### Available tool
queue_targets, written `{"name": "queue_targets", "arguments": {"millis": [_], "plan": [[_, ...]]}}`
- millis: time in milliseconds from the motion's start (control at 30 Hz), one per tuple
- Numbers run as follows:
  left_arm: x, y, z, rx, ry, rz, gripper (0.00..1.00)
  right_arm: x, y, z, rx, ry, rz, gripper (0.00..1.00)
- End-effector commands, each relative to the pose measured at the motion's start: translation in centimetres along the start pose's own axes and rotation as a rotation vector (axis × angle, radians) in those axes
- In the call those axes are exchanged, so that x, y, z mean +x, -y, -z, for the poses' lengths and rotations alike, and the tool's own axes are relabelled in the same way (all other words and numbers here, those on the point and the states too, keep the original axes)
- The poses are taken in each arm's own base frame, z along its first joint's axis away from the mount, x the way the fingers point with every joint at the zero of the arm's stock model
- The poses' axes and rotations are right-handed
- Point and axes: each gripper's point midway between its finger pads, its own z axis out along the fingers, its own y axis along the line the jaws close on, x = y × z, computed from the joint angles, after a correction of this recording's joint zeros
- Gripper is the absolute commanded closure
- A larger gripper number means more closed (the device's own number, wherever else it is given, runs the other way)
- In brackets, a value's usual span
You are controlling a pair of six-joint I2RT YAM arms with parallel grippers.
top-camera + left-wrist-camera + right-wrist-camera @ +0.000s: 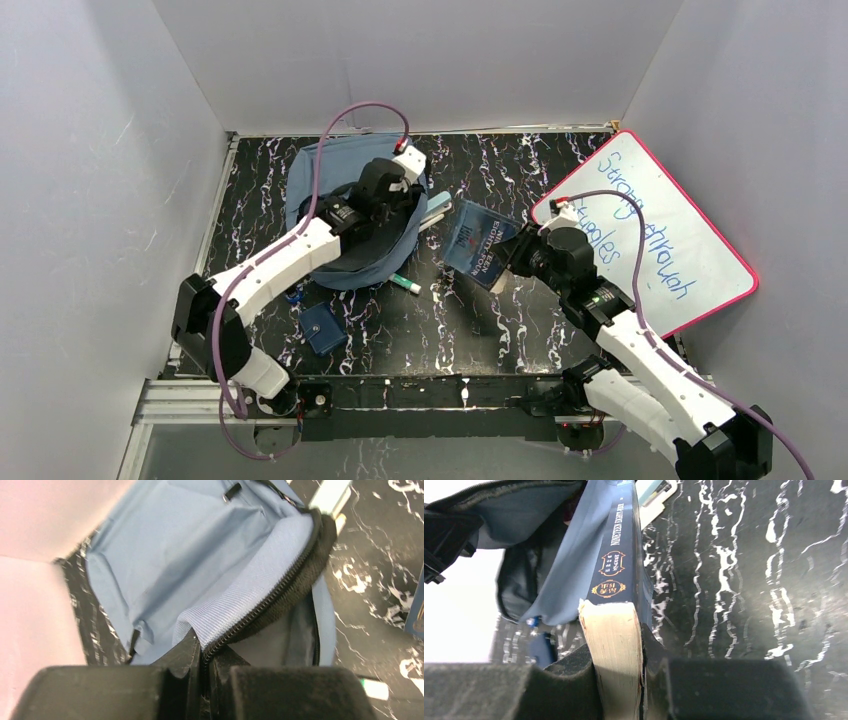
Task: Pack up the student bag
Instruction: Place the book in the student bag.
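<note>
Bag (pixel 165 555) stretches away ahead of your left gripper (pixel 202 655), mouth facing your right gripper (pixel 621 660). Left arm (pixel 290 255) reaches far out, jaws pinched on its zipper rim (pixel 270 605); right clamps a book (pixel 616 555).

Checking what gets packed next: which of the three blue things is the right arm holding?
The dark-blue book, clamped between the right fingers. The student bag is pinched by the left fingers; the small pouch lies untouched.
</note>
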Motion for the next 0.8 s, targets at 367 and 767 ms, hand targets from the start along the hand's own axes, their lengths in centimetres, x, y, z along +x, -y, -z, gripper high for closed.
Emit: {"name": "queue_targets", "arguments": {"millis": [367,767], "plan": [[-10.5,-5.5,1.0,-0.168,0.145,-0.088,1.0,-8.5,-11.7,3.9,-0.444,0.109,-0.64,1.0],[-16.1,-3.6,0.0,-0.123,0.216,-0.099,1.0,-8.6,-15.3,1.3,-0.514,-0.055,-0.7,1.0]]}}
